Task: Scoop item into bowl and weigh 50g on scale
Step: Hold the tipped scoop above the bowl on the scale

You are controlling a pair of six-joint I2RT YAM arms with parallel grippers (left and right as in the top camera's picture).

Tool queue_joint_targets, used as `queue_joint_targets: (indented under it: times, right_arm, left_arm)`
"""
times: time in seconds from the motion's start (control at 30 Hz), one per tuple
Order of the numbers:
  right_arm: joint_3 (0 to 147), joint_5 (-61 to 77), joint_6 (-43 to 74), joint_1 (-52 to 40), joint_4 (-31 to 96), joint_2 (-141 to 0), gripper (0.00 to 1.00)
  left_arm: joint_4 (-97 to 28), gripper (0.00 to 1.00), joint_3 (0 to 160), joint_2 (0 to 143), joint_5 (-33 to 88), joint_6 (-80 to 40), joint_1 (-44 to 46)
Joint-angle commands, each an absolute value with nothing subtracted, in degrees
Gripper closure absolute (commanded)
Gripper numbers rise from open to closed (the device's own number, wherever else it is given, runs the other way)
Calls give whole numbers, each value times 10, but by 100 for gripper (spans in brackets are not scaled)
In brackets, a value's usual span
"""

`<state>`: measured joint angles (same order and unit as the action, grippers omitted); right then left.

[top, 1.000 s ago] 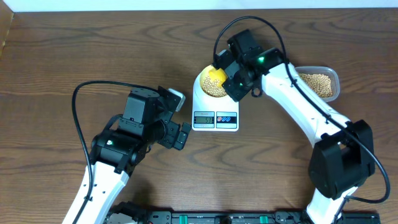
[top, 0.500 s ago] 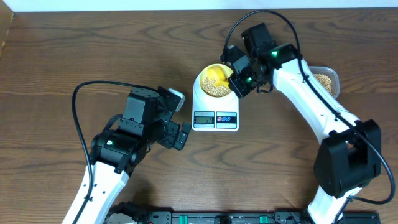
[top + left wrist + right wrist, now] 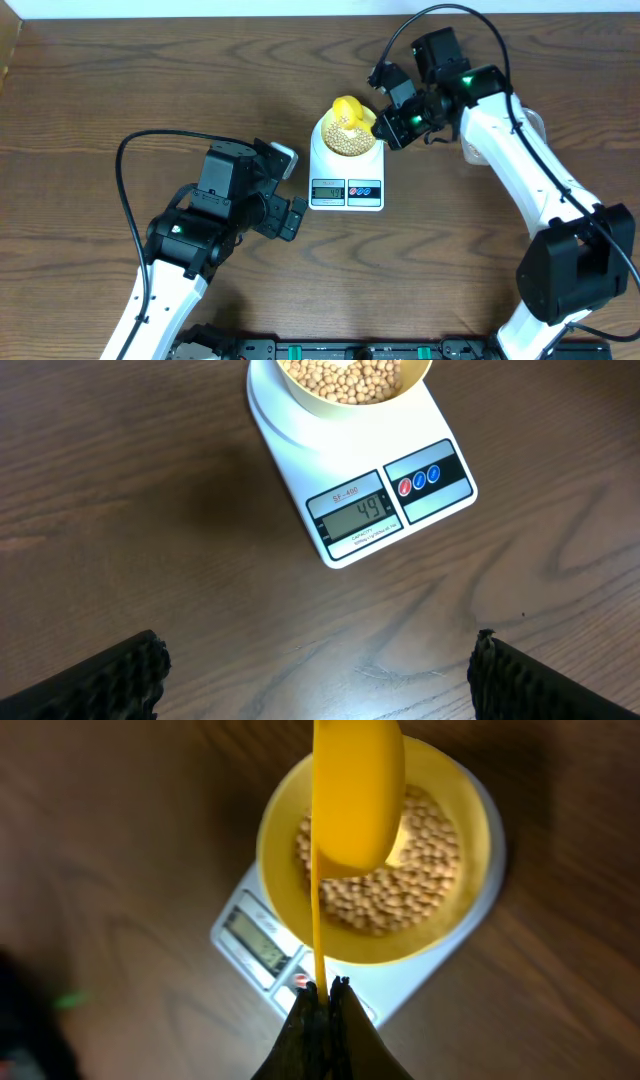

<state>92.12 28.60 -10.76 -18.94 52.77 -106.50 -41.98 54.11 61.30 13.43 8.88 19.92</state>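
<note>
The white scale (image 3: 346,190) stands mid-table with the pale yellow bowl (image 3: 328,146) on it, holding tan beans (image 3: 351,143). My right gripper (image 3: 385,125) is shut on the thin handle of a bright yellow scoop (image 3: 348,108), which hangs over the bowl's far side. In the right wrist view the scoop (image 3: 355,790) shows its back above the beans (image 3: 400,895), and the gripper (image 3: 325,985) pinches the handle. My left gripper (image 3: 292,190) stands open and empty left of the scale. Its view shows the scale (image 3: 300,440), whose display reads 49, the bowl (image 3: 330,405) and bare wood between the fingers (image 3: 90,680).
A clear plastic tub (image 3: 537,122) sits at the back right, mostly hidden behind my right arm. The table's far edge runs well beyond the scale. A black cable loops over the wood to the left of my left arm.
My right gripper has risen a little and turned, carrying the scoop to the bowl's far side. The left arm has not moved.
</note>
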Motion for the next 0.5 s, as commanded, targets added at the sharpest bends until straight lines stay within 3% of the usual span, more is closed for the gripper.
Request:
queue_joint_targets:
  times: [0.0, 0.47]
  right_arm:
    - [926, 364, -92, -172, 534, -1048, 99]
    - [926, 414, -92, -100, 560, -1039, 99]
  left_arm:
    - [-420, 2, 542, 614, 139, 90, 197]
    - [-420, 2, 542, 614, 139, 90, 197]
